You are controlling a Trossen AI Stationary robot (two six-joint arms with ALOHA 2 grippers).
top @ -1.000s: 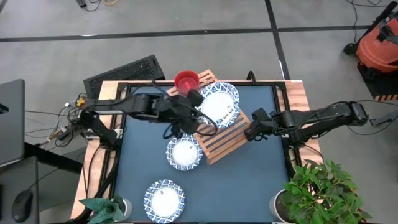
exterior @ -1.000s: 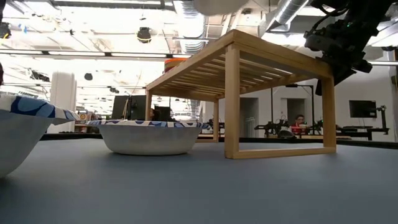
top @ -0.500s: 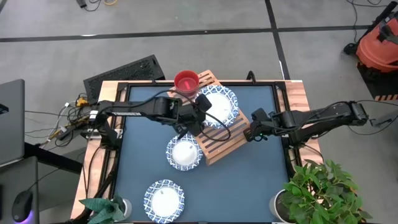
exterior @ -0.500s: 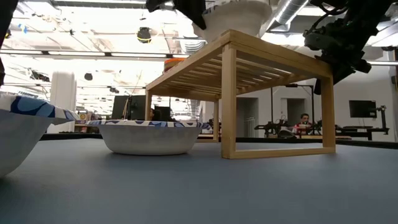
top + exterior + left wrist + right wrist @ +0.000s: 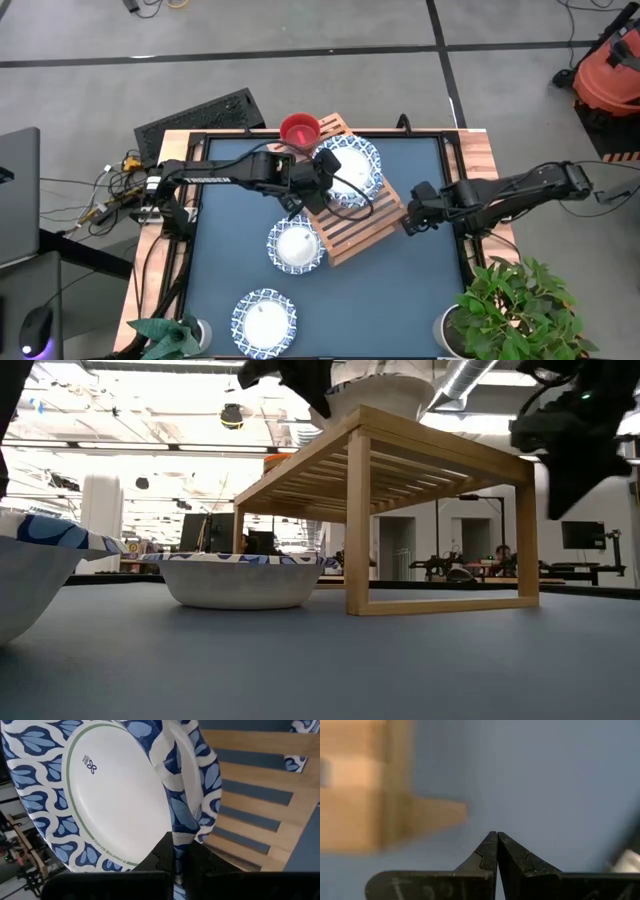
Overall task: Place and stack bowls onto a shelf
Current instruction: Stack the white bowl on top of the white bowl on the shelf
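Filling most of the high view, the dark blue table (image 5: 400,290) carries a slatted wooden shelf (image 5: 360,225) set at an angle near its far edge. On the shelf's far end sits a stack of blue-rimmed white dishes (image 5: 352,170), apparently two, one nested in the other. The left gripper (image 5: 322,178) has its fingers pinched together on the rim of the upper dish (image 5: 182,790). The right gripper (image 5: 418,215) hangs just off the shelf's right end, fingers together (image 5: 496,851) with nothing between them. A third dish (image 5: 296,246) lies on the table against the shelf's left side, a fourth (image 5: 264,320) near the table's front edge. A red bowl (image 5: 299,130) stands at the far edge
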